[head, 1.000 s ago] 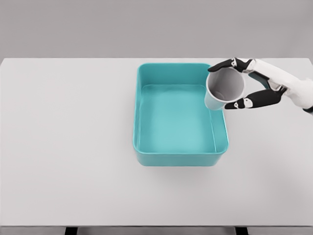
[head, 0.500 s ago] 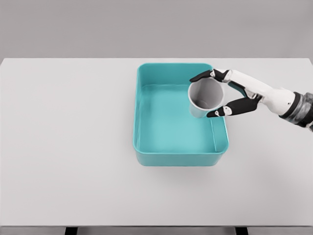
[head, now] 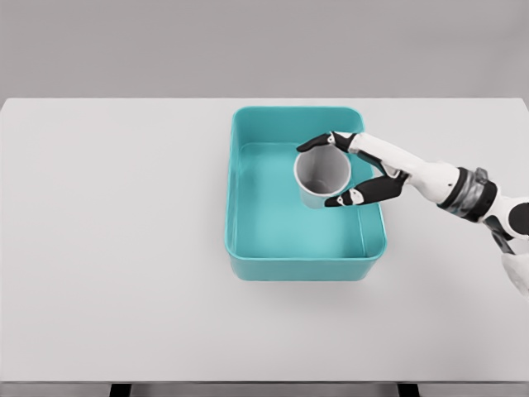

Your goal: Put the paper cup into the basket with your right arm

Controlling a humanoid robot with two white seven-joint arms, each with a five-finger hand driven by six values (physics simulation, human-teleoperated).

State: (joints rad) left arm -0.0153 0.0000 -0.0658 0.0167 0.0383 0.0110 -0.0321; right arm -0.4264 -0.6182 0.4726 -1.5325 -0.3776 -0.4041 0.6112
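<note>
I have the paper cup (head: 322, 175) held in the right robot hand (head: 351, 169), mouth up and tipped toward the camera so I can see its grey inside, with a dark fingertip hooked over the far rim and the thumb pressing the near side just under the lip. That pinch across the rim explains the tilt, I think: the cup hangs from its top edge, not clamped around its body. It sits over the right half of the teal basket (head: 248, 266), inside the walls, and I cannot tell whether its base is touching the floor or just above it. The basket's right wall passes beneath my fingers, so the hand reaches in over that edge, and I judge that pulling back should go upward first so nothing catches it. To the left of the robot hand the basket floor is bare and roomy, so the cup has space if it tips on release. Around the basket the white desk (head: 107, 248) lies flat on all sides. The left arm is not in view.
</note>
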